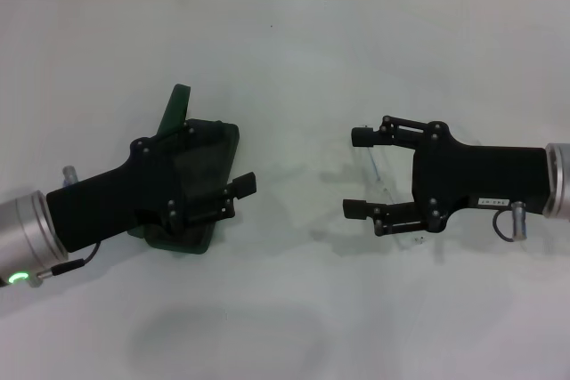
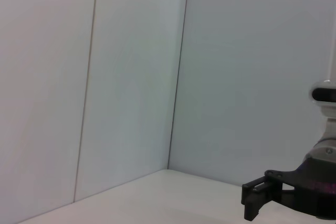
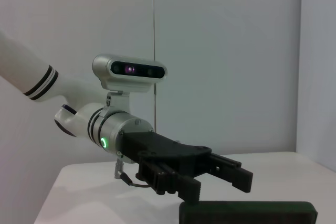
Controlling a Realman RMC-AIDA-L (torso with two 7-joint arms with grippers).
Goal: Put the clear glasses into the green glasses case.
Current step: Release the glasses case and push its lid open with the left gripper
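The green glasses case [image 1: 191, 186] lies open on the white table [image 1: 294, 51] at the robot's left, with its lid [image 1: 175, 106] standing up along its left long side. The left gripper [image 1: 233, 195] is positioned directly over the case and covers most of it in the head view; one finger tip projects past the case edge toward the table's middle. Its fingers are spread; whether it touches the case cannot be determined from these views. In the right wrist view the left gripper [image 3: 220, 179] hangs above the case [image 3: 247, 212], with no gap visible between them. The right gripper [image 1: 358, 173] is at the robot's right, jaws wide apart, with nothing clamped between the fingers [image 1: 363, 137]. The clear glasses [image 1: 385, 175] lie on the table beneath and between those spread fingers, faint against the white surface; contact with the fingers cannot be confirmed. The case and the glasses are well apart. The left wrist view shows the right gripper [image 2: 255, 199] against the wall panels [image 2: 131, 77].
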